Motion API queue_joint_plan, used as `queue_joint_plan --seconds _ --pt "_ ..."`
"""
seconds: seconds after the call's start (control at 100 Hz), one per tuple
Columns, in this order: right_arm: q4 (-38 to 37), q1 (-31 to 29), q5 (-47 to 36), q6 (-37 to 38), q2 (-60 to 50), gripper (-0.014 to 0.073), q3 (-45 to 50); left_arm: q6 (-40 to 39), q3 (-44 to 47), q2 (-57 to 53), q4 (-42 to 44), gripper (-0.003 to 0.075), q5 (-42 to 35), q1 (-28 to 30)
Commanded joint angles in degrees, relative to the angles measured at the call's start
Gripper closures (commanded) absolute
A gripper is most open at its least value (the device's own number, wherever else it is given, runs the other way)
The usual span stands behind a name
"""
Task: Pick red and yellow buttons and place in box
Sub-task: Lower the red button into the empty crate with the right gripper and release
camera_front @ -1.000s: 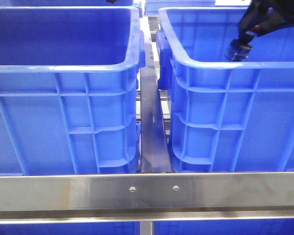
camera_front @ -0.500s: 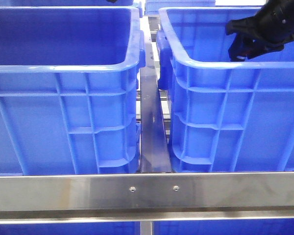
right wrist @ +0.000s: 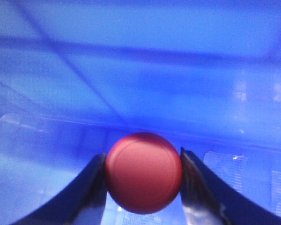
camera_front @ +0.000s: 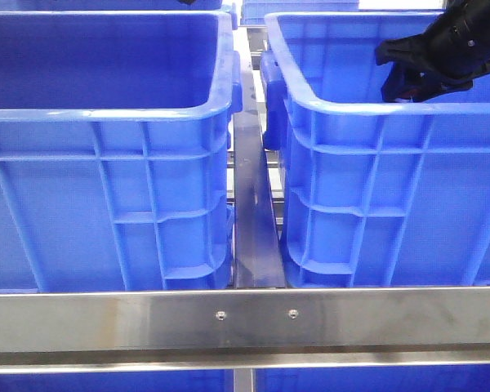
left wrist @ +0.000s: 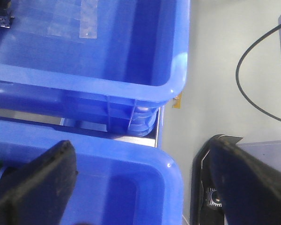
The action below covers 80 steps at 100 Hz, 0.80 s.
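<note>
The red button (right wrist: 144, 172), a dark red domed cap, sits squeezed between the two fingers of my right gripper (right wrist: 143, 159), which is shut on it. In the front view that gripper (camera_front: 389, 73) hangs inside the right blue crate (camera_front: 367, 110), near its top at the far right, with the fingers pointing left. Both blue crates fit the box, the left crate (camera_front: 106, 114) too, and I cannot tell which one it is. My left gripper (left wrist: 143, 145) is open and empty above the corner of a blue crate (left wrist: 168, 168). The yellow button is out of view.
A steel bar (camera_front: 253, 220) runs between the two crates and a steel rail (camera_front: 245, 314) crosses in front of them. In the left wrist view a second crate (left wrist: 173, 84) lies beyond the first. Grey floor (left wrist: 215, 70) with a black cable (left wrist: 253, 98) lies beside them.
The right gripper has come down slightly inside the right crate. The crates have not moved.
</note>
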Motion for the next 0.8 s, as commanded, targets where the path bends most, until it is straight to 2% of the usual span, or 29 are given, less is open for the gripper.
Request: queue_joint_plan --seconds 0.0,0.03,0.1,0.26,0.47,0.54,0.61,0.79 --pt "1.1 -0.2 -1.9 -0.8 -2.7 0.0056 -2.1 -0.6 -1.8 -2.4 -3.1 0.0166 -1.4 0.1" --pt "1.1 -0.2 -1.9 -0.8 -2.7 -0.0002 -2.1 -0.6 -1.8 -2.4 -3.1 0.0166 -1.4 0.1" --pt "1.1 -0.2 -1.9 -0.8 -2.7 -0.0066 -2.1 -0.6 -1.8 -2.4 -3.1 0.0166 -1.3 0.1" --pt "1.1 -0.2 -1.3 -0.8 -3.2 -0.0062 -2.1 -0.6 -1.8 -2.4 -3.1 0.0166 -1.3 0.1" --pt "1.1 -0.2 3.2 -0.8 -7.7 -0.0049 -0.9 -0.6 -1.8 -2.4 -3.0 0.0166 -1.3 0.1" --pt "1.9 -0.2 3.8 -0.8 -10.2 0.0007 0.7 -0.7 -1.8 -2.4 -3.0 0.0166 -1.3 0.1" --pt "3.4 -0.2 3.9 -0.8 -13.1 0.011 2.9 -1.8 -1.8 -2.4 -2.8 0.0166 -1.3 0.5" --pt "6.6 -0.2 6.1 -0.8 -21.1 0.0495 8.2 -2.1 -1.8 -2.4 -2.1 0.0168 -1.4 1.3"
